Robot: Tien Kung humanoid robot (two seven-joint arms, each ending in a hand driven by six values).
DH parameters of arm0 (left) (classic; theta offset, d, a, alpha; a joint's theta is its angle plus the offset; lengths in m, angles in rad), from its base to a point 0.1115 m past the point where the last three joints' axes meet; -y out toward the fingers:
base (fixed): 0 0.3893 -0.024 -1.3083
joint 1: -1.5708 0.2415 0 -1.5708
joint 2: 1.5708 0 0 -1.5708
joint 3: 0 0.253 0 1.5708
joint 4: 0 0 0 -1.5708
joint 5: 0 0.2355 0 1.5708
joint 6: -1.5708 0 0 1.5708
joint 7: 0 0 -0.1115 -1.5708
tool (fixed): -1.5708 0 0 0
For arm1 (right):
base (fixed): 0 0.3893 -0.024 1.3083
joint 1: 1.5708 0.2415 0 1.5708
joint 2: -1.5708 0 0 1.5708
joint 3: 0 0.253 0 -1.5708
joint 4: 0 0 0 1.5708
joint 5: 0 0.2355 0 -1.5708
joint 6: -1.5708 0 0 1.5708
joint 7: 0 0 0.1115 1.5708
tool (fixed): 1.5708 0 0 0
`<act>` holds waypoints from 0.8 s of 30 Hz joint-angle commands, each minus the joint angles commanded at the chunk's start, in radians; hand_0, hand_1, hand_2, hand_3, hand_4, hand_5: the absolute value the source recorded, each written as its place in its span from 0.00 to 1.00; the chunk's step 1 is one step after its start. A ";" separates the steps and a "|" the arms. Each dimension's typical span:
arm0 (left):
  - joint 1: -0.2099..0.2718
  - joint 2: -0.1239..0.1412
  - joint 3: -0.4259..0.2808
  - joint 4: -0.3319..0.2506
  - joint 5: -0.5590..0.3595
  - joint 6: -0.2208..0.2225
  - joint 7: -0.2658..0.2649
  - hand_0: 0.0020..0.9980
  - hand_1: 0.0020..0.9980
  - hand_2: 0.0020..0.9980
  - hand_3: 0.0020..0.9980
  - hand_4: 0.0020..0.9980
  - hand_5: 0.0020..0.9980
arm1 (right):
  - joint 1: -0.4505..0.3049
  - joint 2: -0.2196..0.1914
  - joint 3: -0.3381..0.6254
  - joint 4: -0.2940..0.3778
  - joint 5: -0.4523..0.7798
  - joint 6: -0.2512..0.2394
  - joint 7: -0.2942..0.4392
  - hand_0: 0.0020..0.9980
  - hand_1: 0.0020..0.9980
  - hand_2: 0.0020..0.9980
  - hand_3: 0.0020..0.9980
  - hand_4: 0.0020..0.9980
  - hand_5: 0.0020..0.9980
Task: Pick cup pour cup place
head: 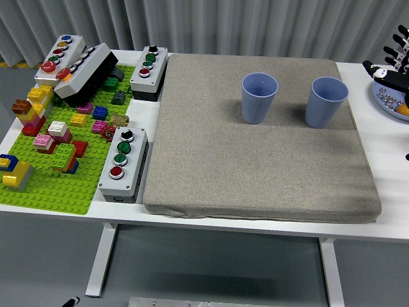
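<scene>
Two blue cups (259, 96) (326, 102) stood upright, near each other but apart, on the grey mat (255, 166) covering the white surface (383, 153). The right hand (393, 61) was cut off at the frame's edge, its grip impossible to tell; the left arm stayed unseen.

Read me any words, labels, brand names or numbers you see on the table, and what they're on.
No text can be read.
Cups: plain blue, no print.
Button boxes: coloured buttons only; any markings are too small to read.
Building bricks: no lettering visible.
</scene>
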 joint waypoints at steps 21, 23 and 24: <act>-0.006 -0.004 0.007 0.000 0.015 -0.004 -0.001 0.83 0.84 0.91 0.80 0.61 1.00 | -0.129 0.007 -0.083 -0.008 0.007 0.040 0.041 1.00 0.98 1.00 1.00 0.82 0.11; -0.006 -0.004 0.008 0.000 0.014 -0.004 -0.001 0.83 0.84 0.91 0.80 0.61 1.00 | -0.127 0.009 -0.086 -0.012 0.008 0.035 0.049 1.00 0.98 1.00 1.00 0.82 0.11; -0.007 -0.004 0.008 0.000 0.014 -0.004 -0.001 0.83 0.84 0.91 0.80 0.61 1.00 | -0.125 0.010 -0.085 -0.014 0.009 0.032 0.050 1.00 0.98 1.00 1.00 0.82 0.11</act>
